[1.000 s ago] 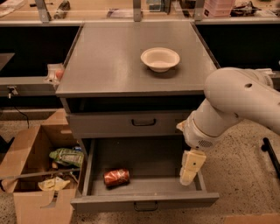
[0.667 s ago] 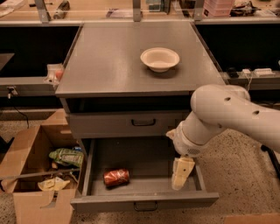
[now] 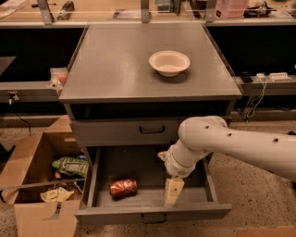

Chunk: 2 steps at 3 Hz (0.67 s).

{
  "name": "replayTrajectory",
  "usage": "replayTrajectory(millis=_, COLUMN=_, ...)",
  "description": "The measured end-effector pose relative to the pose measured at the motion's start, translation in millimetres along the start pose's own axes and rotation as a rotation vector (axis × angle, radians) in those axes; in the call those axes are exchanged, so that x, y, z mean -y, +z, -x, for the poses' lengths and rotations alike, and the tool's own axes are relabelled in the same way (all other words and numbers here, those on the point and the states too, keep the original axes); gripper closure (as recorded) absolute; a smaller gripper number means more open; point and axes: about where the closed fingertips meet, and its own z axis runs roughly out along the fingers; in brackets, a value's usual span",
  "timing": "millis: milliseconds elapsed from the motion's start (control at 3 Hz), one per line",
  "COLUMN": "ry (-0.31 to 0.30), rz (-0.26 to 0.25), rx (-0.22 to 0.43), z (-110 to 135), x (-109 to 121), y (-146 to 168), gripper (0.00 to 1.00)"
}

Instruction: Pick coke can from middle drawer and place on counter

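The coke can (image 3: 123,188) lies on its side on the dark floor of the open middle drawer (image 3: 148,210), toward the left. My gripper (image 3: 173,192) hangs over the drawer's right half, its cream fingers pointing down, about a can's length to the right of the can and not touching it. The white arm reaches in from the right. The grey counter (image 3: 115,65) above is wide and flat, with a white bowl (image 3: 169,62) on it toward the back right.
A closed drawer front with a dark handle (image 3: 151,130) sits above the open drawer. An open cardboard box (image 3: 39,185) with bags and wrappers stands on the floor at the left. A tan bench with metal posts (image 3: 115,11) runs along the back.
My arm and gripper have moved left across the open drawer, toward the can. The can and the bowl have not moved.
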Motion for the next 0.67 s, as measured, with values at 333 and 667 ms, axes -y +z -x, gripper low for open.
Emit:
replayTrajectory(millis=333, ry=-0.014, rz=-0.008, rx=0.039, z=14.1, x=17.3, y=39.0, gripper=0.00)
replayTrajectory(millis=667, ry=-0.020, rz=0.004, rx=0.083, z=22.1, x=33.3, y=76.9, gripper=0.00)
